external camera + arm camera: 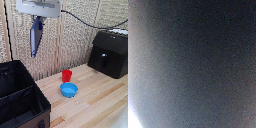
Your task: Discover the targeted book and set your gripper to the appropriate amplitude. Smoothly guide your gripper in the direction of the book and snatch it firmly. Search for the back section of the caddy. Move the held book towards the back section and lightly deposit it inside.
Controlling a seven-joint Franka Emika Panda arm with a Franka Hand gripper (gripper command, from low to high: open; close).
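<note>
The gripper (36,18) is high above the wooden worktop (95,95), near the top edge of the exterior view, with its white block pointing down. Its fingers pinch the upper end of the book (35,37), so the pincer is pressed on it. The book hangs almost upright in the air, a little tilted, with its narrow side to the camera. It touches nothing below. A dark cable (80,20) runs from the arm toward the exterior view's right.

The wrist view shows only a dark blue-grey blur with a pale glow at one side; nothing clear can be told there.

The caddy (20,100) stands at the worktop's near corner on the exterior view's left. Its back section (12,77) lies past the divider, below the hanging book and a little toward the exterior view's left.

A red cup (67,75) stands near the middle of the worktop, and a blue bowl (69,90) is just in front of it. A black box (110,52) stands at the far edge, on the exterior view's right, well apart from the book.
</note>
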